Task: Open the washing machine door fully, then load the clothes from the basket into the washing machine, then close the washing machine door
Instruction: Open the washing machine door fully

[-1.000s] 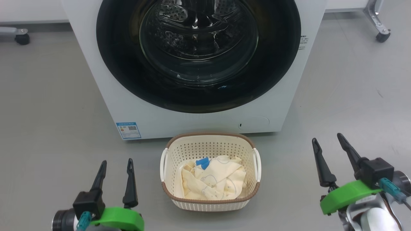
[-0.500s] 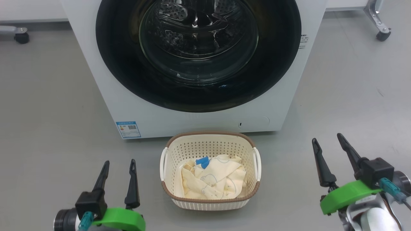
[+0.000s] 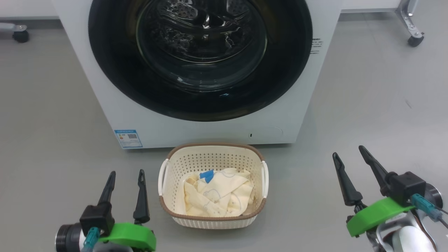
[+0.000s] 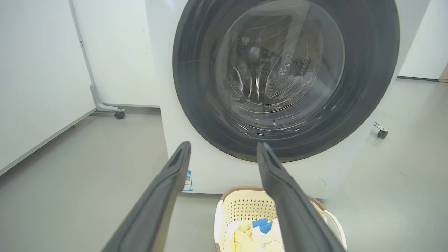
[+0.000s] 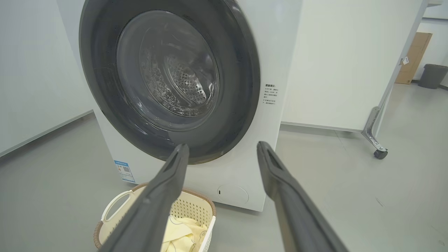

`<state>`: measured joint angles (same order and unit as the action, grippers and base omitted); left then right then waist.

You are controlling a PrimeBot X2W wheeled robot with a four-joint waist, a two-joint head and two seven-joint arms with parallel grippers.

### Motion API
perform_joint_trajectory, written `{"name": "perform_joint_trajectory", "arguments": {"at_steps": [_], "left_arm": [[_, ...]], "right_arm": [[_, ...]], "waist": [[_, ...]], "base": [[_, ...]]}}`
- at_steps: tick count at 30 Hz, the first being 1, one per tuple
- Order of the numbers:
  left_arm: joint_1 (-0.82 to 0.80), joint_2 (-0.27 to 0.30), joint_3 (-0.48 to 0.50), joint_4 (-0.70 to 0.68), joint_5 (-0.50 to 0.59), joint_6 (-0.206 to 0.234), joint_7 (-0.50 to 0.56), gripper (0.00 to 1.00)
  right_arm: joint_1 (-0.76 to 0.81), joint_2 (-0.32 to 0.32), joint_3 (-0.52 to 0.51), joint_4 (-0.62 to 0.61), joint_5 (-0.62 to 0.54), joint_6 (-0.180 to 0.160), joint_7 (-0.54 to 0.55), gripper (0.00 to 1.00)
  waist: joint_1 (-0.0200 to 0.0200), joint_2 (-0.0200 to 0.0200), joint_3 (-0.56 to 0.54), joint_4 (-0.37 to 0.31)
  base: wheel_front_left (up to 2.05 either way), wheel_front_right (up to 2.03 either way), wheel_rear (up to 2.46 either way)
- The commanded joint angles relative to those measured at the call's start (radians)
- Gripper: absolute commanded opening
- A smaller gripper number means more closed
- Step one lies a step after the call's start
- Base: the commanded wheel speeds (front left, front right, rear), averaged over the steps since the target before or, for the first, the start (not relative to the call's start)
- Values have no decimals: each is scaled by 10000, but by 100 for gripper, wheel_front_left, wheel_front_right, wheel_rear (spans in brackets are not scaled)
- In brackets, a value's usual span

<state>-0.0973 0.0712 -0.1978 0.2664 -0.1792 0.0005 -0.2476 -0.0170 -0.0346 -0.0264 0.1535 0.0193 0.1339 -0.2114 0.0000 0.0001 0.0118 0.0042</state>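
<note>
While both arms sit low in the head view, I see the washing machine [image 3: 157,133] across the upper middle of the frame. It is a smooth white box, and its door [image 3: 112,70] lies shut flat against the front, facing me: a wide glossy black ring around a bulging clear glass bowl, with dimpled steel behind it. A blue-and-white sticker [image 3: 128,138] with a square code sits at the front's lower left corner. Its writing, like the small printed lines [image 3: 316,45] right of the door, is too small to read.

Just below the machine, at bottom centre, stands the basket [image 3: 213,221]. It is cream perforated plastic with a brown rim, rounded corners and white handles left and right, and its longer side runs across the frame. Soft, crumpled cream-yellow clothes [image 3: 218,197] with faint blue outlines and a bright blue patch lie inside.

My left gripper [image 3: 126,171], lower left, and right gripper [image 3: 348,150], lower right, both stand spread and empty, fingers pointing up the frame.
</note>
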Motion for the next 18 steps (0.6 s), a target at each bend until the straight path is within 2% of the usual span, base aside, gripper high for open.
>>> {"name": "perform_joint_trajectory", "arguments": {"at_steps": [1, 18], "left_arm": [[-456, 98, 278, -312, -75, 38, -131, 100], [-470, 134, 219, -375, -203, 46, -138, 100]], "right_arm": [[-470, -157, 175, -303, 86, -32, -139, 100], [-466, -156, 22, -383, 131, -32, -140, 100]], "waist": [[0, -1, -16, -53], [0, -1, 36, -221]], "base": [[123, 123, -246], [123, 123, -245]]}}
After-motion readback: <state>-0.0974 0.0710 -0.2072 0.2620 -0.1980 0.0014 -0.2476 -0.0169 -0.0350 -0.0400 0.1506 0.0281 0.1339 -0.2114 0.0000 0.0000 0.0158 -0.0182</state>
